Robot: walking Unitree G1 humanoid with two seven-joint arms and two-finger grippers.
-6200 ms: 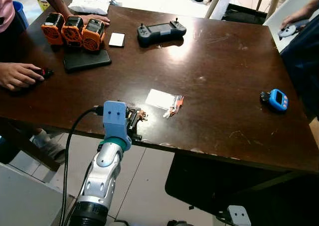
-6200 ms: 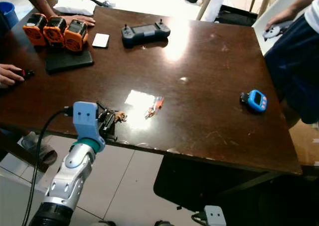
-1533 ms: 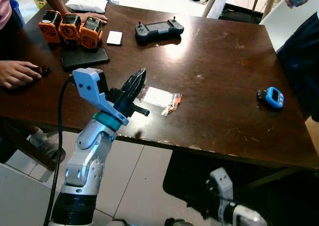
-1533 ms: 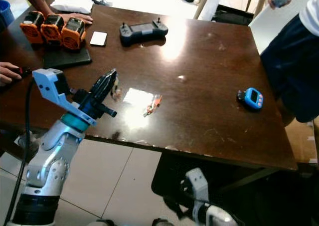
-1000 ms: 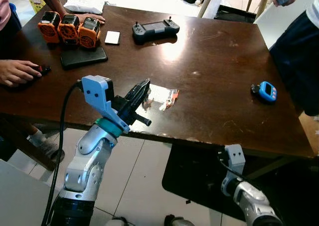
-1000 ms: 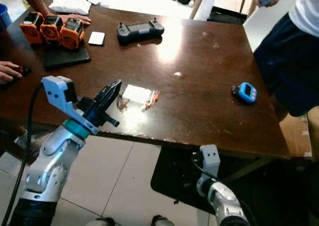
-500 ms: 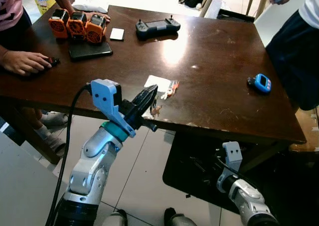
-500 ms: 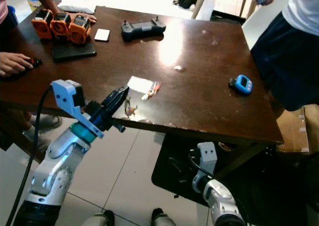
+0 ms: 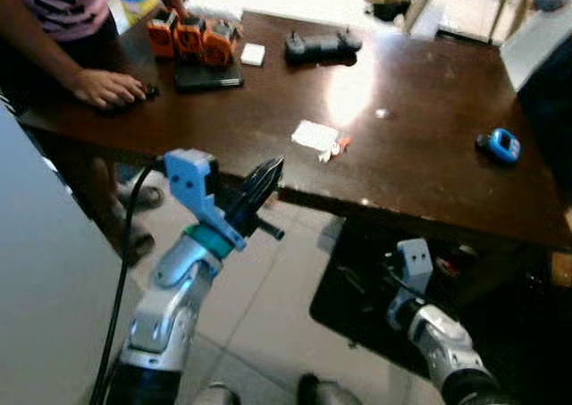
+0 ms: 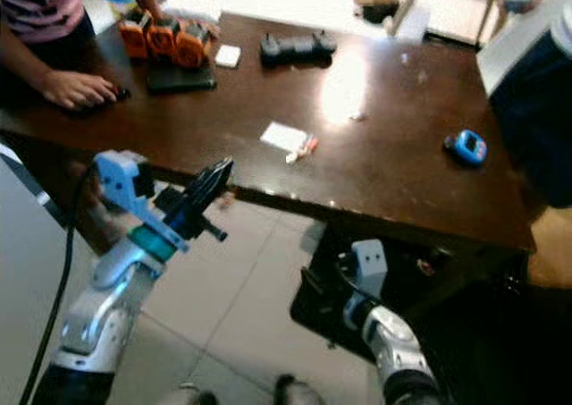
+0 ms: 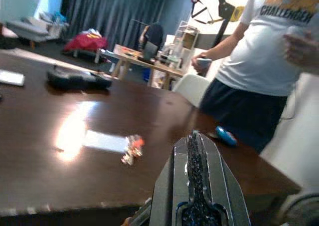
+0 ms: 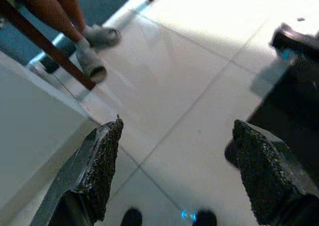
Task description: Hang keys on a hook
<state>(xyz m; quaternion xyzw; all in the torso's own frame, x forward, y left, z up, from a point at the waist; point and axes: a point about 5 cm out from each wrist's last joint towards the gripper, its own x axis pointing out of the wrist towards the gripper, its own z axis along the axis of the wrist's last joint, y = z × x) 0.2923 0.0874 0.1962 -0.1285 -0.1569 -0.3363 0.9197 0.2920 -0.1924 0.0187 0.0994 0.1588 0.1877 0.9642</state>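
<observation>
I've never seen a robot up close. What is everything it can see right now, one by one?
Dark brown wooden table: one, ahead.
Orange block-shaped packs: three, in a row at the far left corner.
Flat black pad: one, beneath the packs.
Small white card: one, beside the packs.
Black handheld controller: one, far middle.
White flat packet: one, mid-table.
Small orange-red item: one, beside the packet; too blurred to identify.
Small blue device: one, right side.
Person's hand: one, resting on the table's left edge.
Person in dark blue shorts: one, at the right.
Pale tiled floor: below.
Left claw: black, shut, raised before the table's near edge.
Right claw: black, open, low over the floor.
</observation>
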